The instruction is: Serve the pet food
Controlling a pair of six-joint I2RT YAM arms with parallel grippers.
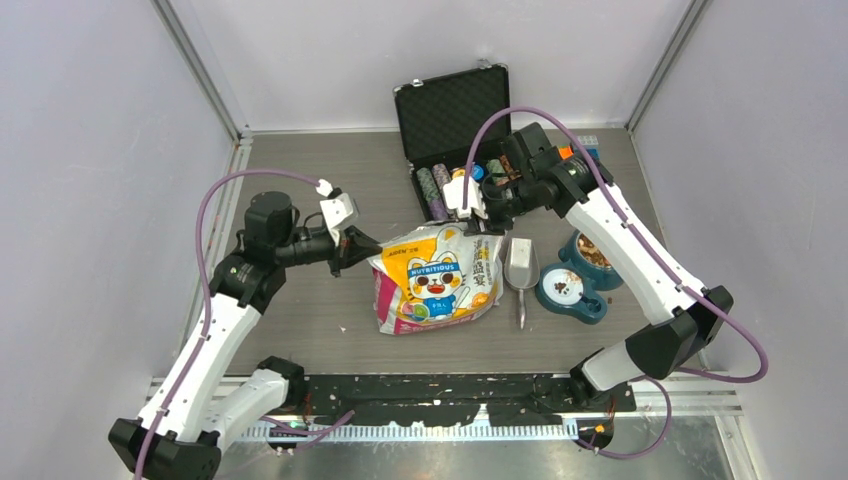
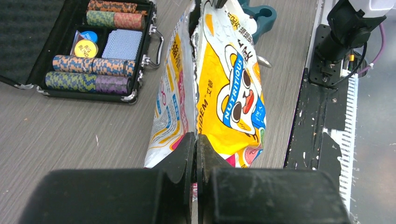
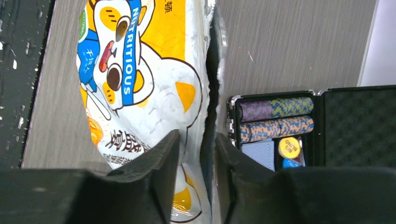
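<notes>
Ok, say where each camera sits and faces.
Top external: above and behind, looking down at the table; left arm and right arm show.
Left wrist: on its arm, looking along shut jaws pinching the bag.
Right wrist: on its arm, looking along parted jaws straddling the bag's edge.
Both wrist views share the bag and chip case.

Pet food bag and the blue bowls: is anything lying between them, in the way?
A metal scoop lies flat between the bag and the blue bowls, its handle pointing toward the arms' bases. Nothing else visible sits in that gap. Some pet food is already in the bowls.
</notes>
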